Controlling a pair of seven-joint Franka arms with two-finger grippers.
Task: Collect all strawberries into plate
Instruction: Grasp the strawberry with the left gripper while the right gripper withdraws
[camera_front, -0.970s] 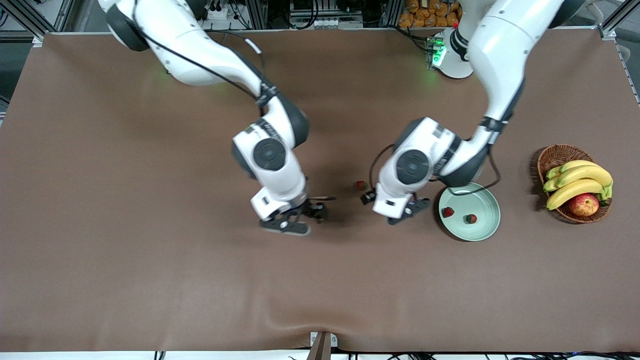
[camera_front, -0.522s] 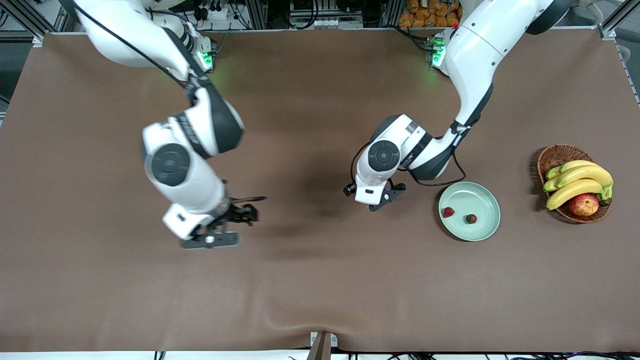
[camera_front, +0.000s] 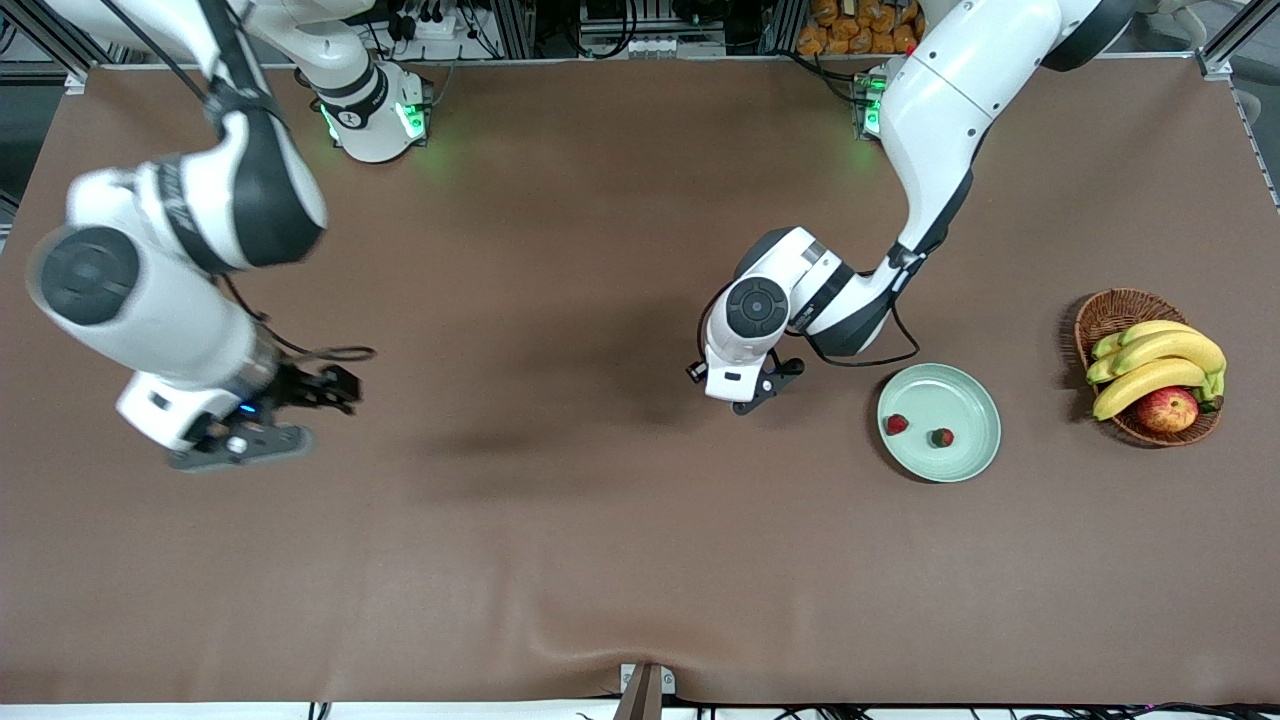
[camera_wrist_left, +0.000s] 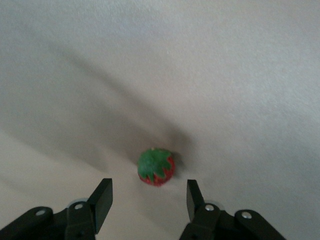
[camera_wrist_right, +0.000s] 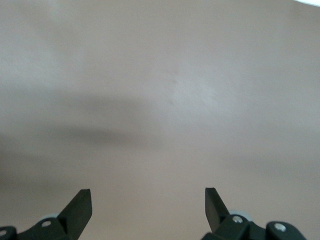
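The pale green plate (camera_front: 952, 393) lies toward the left arm's end of the table and holds two strawberries (camera_front: 897, 424) (camera_front: 941, 437). The third strawberry (camera_wrist_left: 156, 167) lies on the brown table just ahead of the open fingers in the left wrist view; in the front view the left hand hides it. My left gripper (camera_front: 745, 393) (camera_wrist_left: 148, 192) is open and empty, low over that berry, beside the plate on the side of the right arm's end. My right gripper (camera_front: 238, 445) (camera_wrist_right: 147, 200) is open and empty over bare table at the right arm's end.
A brown wicker basket (camera_front: 1112, 310) with bananas (camera_front: 1155, 365) and a red-yellow apple (camera_front: 1167, 409) stands at the left arm's end, past the plate. A fold in the table cover runs along the front edge (camera_front: 600, 620).
The right arm has swung from the table's middle out to its own end. The left gripper has moved from beside the plate to over the third strawberry, which now hides under it in the front view.
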